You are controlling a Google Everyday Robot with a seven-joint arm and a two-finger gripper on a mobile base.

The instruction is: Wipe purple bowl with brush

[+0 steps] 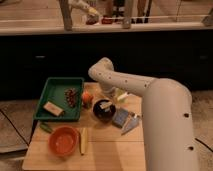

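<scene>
Dark purple bowl [104,111] on the table [110,150] sits under the gripper [106,97], fingers' state impossible to tell, brush [103,105] across it, grey wedge tool [125,121] beside.

The gripper [106,98] is sitting at the twelve o'clock rim of the purple bowl [104,111], and the white arm [150,95] is covering most of it. The brush [104,105] is showing only as a pale patch over the bowl, its handle possibly running up under the wrist. The arm's bulk is running off the bottom edge at five o'clock, hiding the table [110,150] beneath.
</scene>
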